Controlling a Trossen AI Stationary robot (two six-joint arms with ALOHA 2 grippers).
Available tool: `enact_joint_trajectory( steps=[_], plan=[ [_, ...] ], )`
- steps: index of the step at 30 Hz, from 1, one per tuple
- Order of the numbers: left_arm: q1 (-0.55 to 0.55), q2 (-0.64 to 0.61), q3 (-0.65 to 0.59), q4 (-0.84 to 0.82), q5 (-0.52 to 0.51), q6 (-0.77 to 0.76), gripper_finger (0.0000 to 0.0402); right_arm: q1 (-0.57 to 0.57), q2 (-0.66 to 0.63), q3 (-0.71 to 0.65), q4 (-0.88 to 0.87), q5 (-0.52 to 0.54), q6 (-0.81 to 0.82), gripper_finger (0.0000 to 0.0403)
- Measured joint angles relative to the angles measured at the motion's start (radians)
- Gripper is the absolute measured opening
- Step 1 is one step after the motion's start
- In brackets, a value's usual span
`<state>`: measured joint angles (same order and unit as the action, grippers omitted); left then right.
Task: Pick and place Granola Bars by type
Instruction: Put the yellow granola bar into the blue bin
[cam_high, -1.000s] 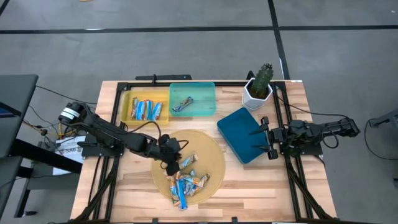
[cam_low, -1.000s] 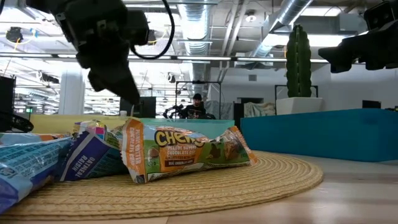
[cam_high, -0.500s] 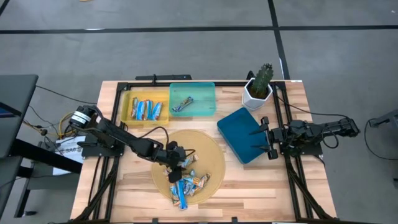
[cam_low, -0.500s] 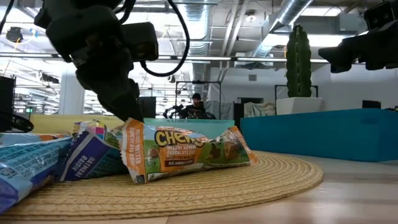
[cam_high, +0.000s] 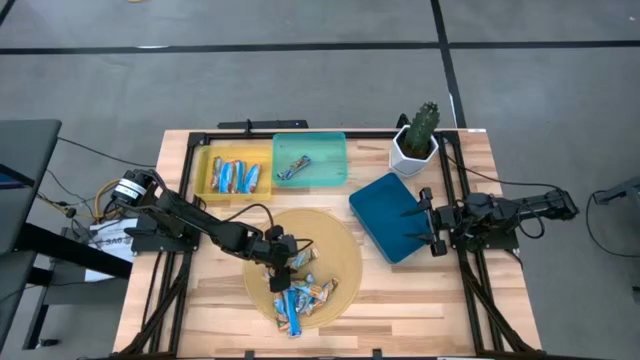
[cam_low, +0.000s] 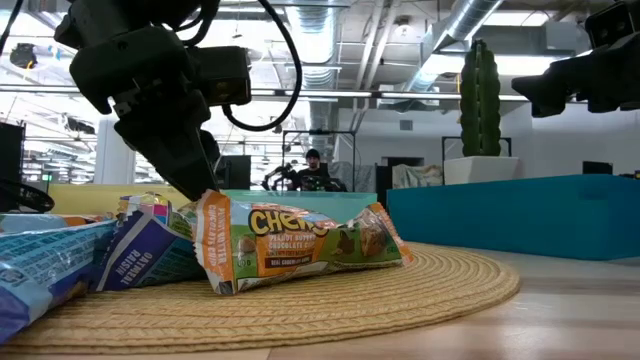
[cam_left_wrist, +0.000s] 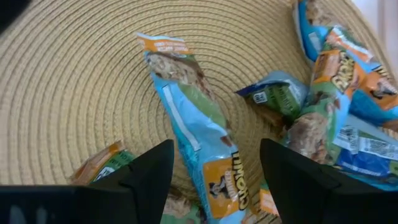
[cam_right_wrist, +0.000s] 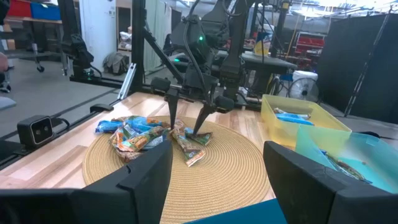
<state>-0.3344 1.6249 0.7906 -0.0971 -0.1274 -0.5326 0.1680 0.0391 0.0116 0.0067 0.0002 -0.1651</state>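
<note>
The left gripper (cam_left_wrist: 214, 165) hangs low over the round woven mat (cam_high: 345, 250) with its two fingers spread wide apart, one on each side of a light-blue and green chewy bar (cam_left_wrist: 199, 134) that lies lengthwise between them; nothing is clamped yet, and the straddling stance looks set up so that closing would pinch the bar across its narrow width. In the right wrist view the same fingers (cam_right_wrist: 205, 117) point down at that bar, which lies a little apart from the main heap, probably why it is the one singled out. The rest of the unsorted granola bars (cam_high: 300, 292) are heaped at the near edge of the mat, blue and orange wrappers overlapping, so a grasp there would risk catching two. At table height an orange-ended chewy bar (cam_low: 300, 245) lies across the front of the heap. Beyond the mat, the yellow tray (cam_high: 205, 165) already holds a row of blue bars, and the teal tray (cam_high: 330, 150) beside it holds a single bar, so types are being kept apart by tray. The dark blue tray (cam_high: 385, 215) sits tilted beside the mat, apparently empty. The right gripper (cam_high: 432, 218) waits over that tray's outer edge, fingers spread. A potted cactus (cam_high: 418, 135) stands in the far corner.
</note>
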Motion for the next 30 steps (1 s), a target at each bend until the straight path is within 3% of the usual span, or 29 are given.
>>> enact_joint_trajectory(
  steps=[16, 30],
  plan=[
    [0.001, 0.065, 0.0, 0.05, -0.044, 0.04, 0.0223, 0.0, 0.0, 0.0, 0.0, 0.0, 0.0, 0.0244],
    [0.001, 0.064, 0.0, 0.029, -0.019, 0.038, 0.007, 0.0, 0.0, 0.0, 0.0, 0.0, 0.0, 0.0244]
  ],
)
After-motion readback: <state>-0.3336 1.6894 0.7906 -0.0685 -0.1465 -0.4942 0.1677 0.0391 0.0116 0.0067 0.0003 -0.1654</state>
